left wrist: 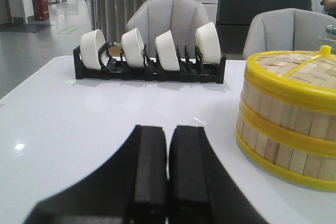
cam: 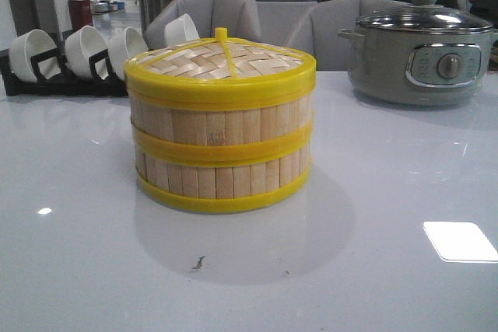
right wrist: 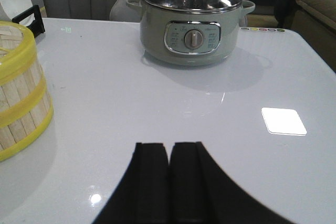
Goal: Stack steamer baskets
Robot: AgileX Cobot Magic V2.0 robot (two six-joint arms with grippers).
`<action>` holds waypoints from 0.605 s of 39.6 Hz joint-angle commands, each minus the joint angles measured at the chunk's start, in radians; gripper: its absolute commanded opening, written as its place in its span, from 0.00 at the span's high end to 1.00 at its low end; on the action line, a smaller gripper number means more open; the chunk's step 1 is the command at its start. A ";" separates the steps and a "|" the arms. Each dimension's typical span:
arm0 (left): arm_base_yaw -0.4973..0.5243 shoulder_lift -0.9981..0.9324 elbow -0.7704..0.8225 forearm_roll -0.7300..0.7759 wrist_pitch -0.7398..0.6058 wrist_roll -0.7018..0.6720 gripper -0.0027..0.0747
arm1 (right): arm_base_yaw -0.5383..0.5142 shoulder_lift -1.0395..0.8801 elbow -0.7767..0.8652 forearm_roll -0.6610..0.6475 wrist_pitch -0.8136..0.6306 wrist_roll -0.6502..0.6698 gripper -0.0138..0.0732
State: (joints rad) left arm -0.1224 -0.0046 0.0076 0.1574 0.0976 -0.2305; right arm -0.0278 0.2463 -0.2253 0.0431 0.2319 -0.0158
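Nearest the camera lies bare glossy white table (cam: 93, 270), carrying only reflections. At far left, a black dish rack (cam: 47, 75) holds white ceramic bowls (cam: 85, 48) on edge, parked at the back, seemingly to keep the working area free. In the middle stand the two round bamboo-slat steamer baskets (cam: 222, 145) with bright yellow rims, one squarely on top of the other, capped by a flat woven-bamboo lid (cam: 222, 60) with a yellow rim; the stacking looks finished. At right, well apart, sits a grey electric pot (cam: 424, 56) with a glass lid. The left gripper (left wrist: 168, 171) and right gripper (right wrist: 169, 177) hover low either side, jaws pressed together, holding nothing.
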 commanded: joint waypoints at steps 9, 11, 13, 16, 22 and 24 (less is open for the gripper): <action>0.024 -0.016 -0.001 -0.009 -0.069 -0.003 0.85 | -0.005 0.009 -0.029 -0.007 -0.081 -0.004 0.79; 0.024 -0.014 -0.001 -0.009 -0.069 -0.003 0.85 | -0.005 0.009 -0.029 -0.007 -0.081 -0.004 0.79; 0.024 -0.014 -0.001 -0.009 -0.069 -0.003 0.85 | -0.005 0.009 -0.029 -0.007 -0.081 -0.004 0.79; 0.024 -0.014 -0.001 -0.009 -0.069 -0.003 0.85 | -0.005 0.009 -0.029 -0.007 -0.081 -0.004 0.79; 0.024 -0.014 -0.001 -0.013 -0.078 -0.003 0.85 | -0.005 0.009 -0.029 -0.007 -0.081 -0.004 0.79; 0.024 -0.012 -0.001 -0.023 -0.083 0.006 0.85 | -0.005 0.009 -0.029 -0.007 -0.081 -0.004 0.79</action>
State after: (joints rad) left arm -0.0981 -0.0046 0.0076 0.1514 0.1005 -0.2305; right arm -0.0278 0.2463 -0.2253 0.0431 0.2339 -0.0158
